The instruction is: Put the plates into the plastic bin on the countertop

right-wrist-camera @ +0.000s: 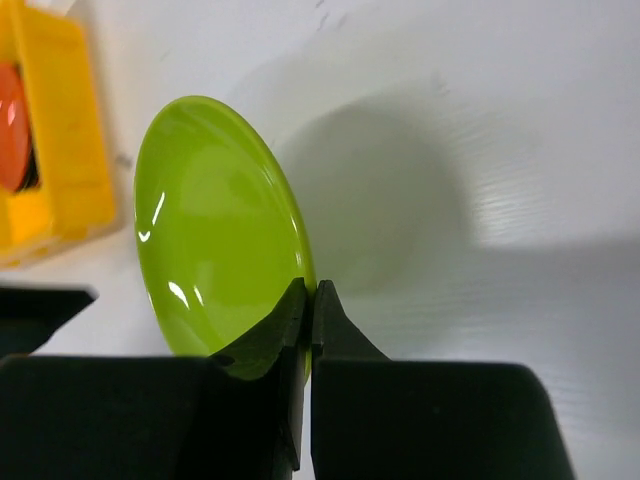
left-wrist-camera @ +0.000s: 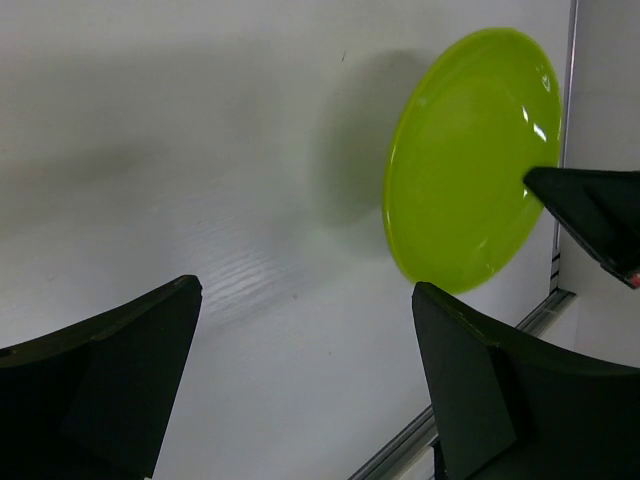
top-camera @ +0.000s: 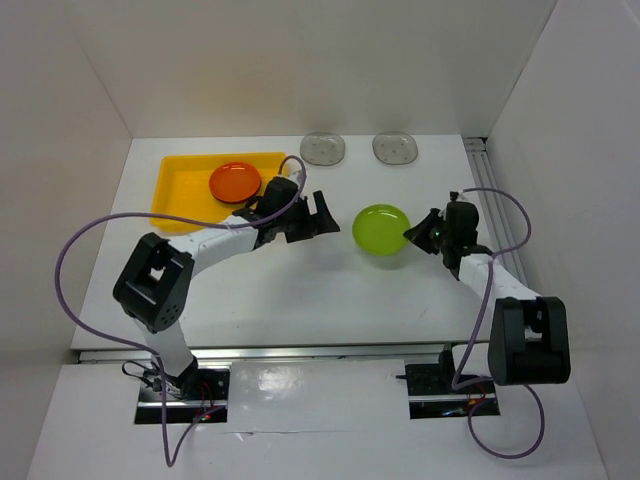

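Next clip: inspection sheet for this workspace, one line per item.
Surface: white countertop, no spills seen.
Job's things: orange plate in the yellow bin; lime green plate tilted up mid-table; two grey plates at the far edge.
Clutter: nothing seen.
Grippers: right gripper shut on the lime green plate's rim; left gripper open, empty, beside the bin.
Cables: purple cable looping from each arm.
Surroundings: white walls; metal rail at right.

The white countertop (top-camera: 300, 290) carried a yellow bin (top-camera: 183, 186) at its far left, set slightly askew. To the right of the bin, the left grey plate (top-camera: 323, 148) and the right grey plate (top-camera: 395, 148) lay near each other along the far edge, close to the back wall, not touching.
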Controlling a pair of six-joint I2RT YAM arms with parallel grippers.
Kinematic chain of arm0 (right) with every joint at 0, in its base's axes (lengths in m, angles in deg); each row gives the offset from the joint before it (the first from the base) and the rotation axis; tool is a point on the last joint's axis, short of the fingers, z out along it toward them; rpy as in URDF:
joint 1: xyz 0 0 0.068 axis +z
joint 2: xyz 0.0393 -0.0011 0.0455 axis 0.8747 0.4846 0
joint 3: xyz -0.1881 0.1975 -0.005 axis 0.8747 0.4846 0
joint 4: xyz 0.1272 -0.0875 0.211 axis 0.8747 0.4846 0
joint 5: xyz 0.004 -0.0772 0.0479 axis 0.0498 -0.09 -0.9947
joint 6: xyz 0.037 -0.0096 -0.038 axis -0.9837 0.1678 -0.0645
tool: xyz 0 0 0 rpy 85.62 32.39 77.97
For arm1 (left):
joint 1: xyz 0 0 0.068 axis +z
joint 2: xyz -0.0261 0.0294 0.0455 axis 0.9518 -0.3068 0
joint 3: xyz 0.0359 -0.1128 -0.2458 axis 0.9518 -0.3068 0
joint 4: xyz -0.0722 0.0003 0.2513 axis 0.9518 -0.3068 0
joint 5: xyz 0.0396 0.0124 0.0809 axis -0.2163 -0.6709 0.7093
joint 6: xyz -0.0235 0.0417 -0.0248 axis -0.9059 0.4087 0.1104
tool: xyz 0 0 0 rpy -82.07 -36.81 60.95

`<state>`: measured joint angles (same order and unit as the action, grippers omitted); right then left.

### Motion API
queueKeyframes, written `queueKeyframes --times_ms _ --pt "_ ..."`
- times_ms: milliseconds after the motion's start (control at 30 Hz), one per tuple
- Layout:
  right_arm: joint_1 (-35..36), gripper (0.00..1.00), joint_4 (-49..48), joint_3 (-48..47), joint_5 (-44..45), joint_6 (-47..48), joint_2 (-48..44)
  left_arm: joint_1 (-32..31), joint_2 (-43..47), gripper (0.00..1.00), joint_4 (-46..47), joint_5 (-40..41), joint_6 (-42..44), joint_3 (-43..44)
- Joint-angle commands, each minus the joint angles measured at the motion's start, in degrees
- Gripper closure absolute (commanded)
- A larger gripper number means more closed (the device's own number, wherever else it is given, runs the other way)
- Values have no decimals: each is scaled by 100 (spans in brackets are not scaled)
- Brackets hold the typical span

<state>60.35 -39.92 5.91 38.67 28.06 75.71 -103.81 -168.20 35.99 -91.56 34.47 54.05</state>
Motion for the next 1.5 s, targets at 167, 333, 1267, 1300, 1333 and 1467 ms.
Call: queueKeyframes --times_ms 167,333,1267,1300,1333,1467 --pt "198 100 -712 114 -2018 174 -203 -198 -550 5 971 -490 -38 145" --pt "251 100 -817 114 -2273 174 -89 -198 -664 14 1183 -613 -187 39" --pt "488 0 -1415 -694 -858 7 2406 3765 -716 100 -258 328 -733 1611" --pt "489 0 -1485 -973 -858 -62 2555 3766 -822 100 -311 275 -732 1664" --pt "489 0 -1486 -1133 -858 -63 2704 3818 -910 100 -363 275 -662 1665" --pt "541 0 -1486 -1897 -797 -116 3591 3819 -1130 100 -363 458 -609 1708"
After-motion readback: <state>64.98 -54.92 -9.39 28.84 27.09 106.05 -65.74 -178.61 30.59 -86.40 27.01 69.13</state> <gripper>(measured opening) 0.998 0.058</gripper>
